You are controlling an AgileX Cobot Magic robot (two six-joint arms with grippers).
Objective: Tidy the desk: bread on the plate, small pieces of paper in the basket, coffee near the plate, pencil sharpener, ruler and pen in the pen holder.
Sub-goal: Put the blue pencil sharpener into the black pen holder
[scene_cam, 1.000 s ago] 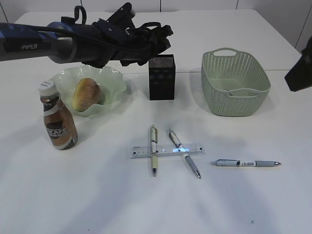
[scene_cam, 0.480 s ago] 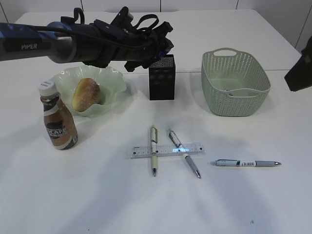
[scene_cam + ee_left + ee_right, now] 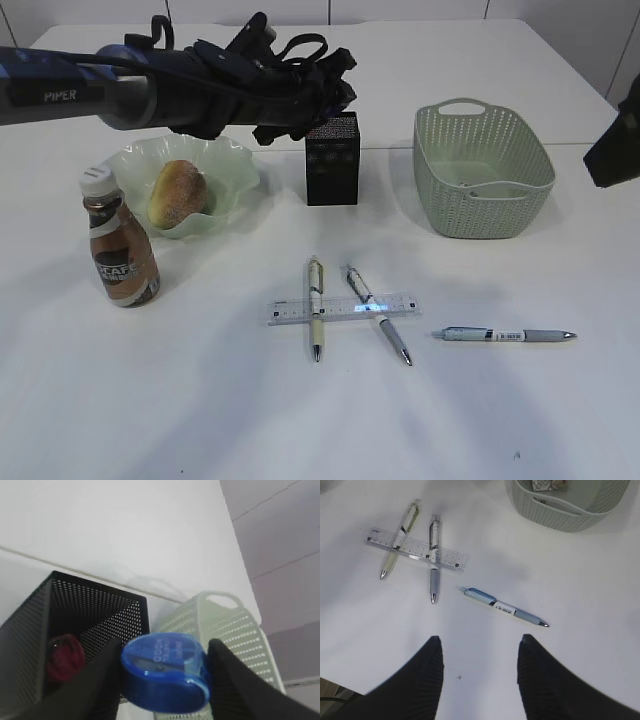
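My left gripper [image 3: 162,672] grips the blue pencil sharpener [image 3: 165,671] just above the black mesh pen holder [image 3: 75,630]. My right gripper [image 3: 477,672] hangs open, empty, over the desk [image 3: 580,590].

**Left arm over pen holder**

Over the last second the left arm has barely moved over the rear of the tabletop [image 3: 200,400]. The left gripper [image 3: 318,100], previously already over the pen holder's top, still overlaps the holder's upper rim in the exterior view. Most of this small shift occurred in the first half of the interval; the later shift is slighter still. The blue pencil sharpener [image 3: 165,672] sits clamped between the jaws, above the holder's open top.
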